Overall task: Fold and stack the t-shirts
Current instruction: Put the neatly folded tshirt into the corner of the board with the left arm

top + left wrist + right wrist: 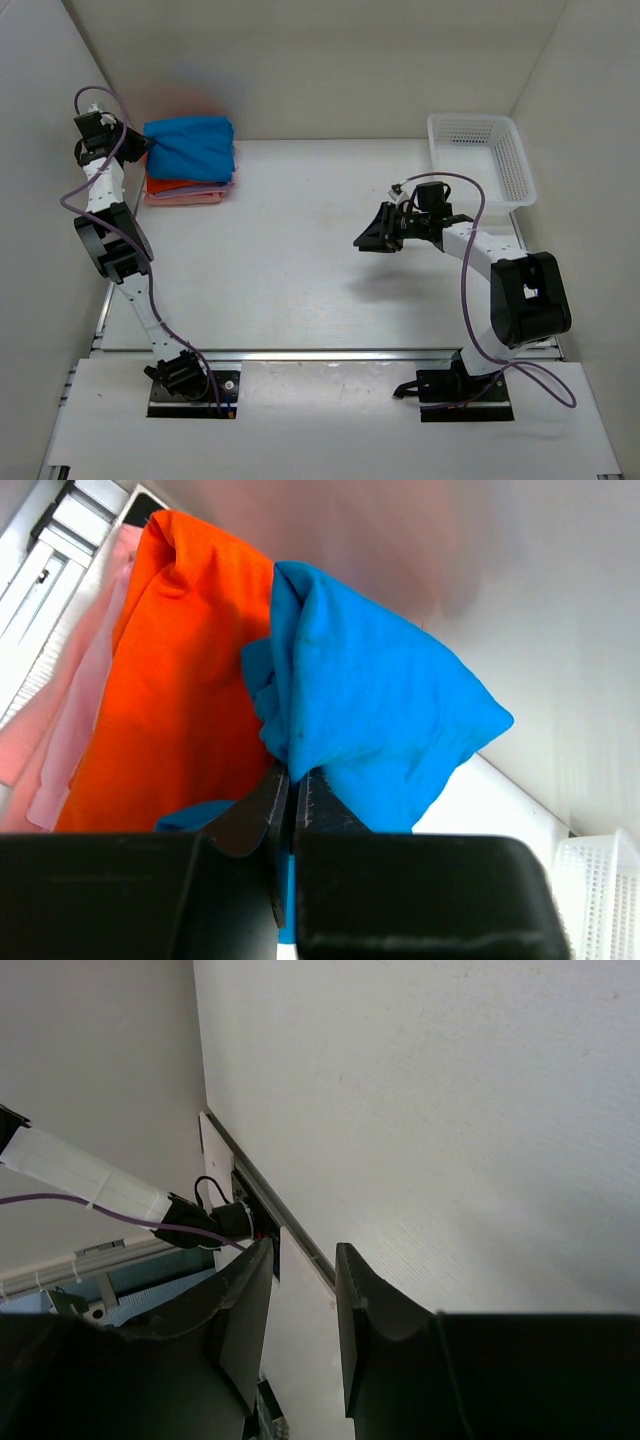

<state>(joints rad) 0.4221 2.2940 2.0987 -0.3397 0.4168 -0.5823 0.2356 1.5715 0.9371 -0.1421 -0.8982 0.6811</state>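
Left tool is sitting at the far left corner of the table. Its jaws are nearly closed and are pinching a fold of the blue t-shirt. In the left wrist view, blue cloth is showing above and below the pinch, and the tool's black body is blocking the shirt's lower edge. The blue t-shirt is lying folded on top of the stack, over the orange t-shirt, with pink cloth peeking out underneath. How many layers are lying under the orange is hard to make out. Right tool is hovering over mid-table, well apart from the stack, with its jaws partly open and gripping nothing. White basket is sitting at the far right corner and is getting cut off in the left wrist view.
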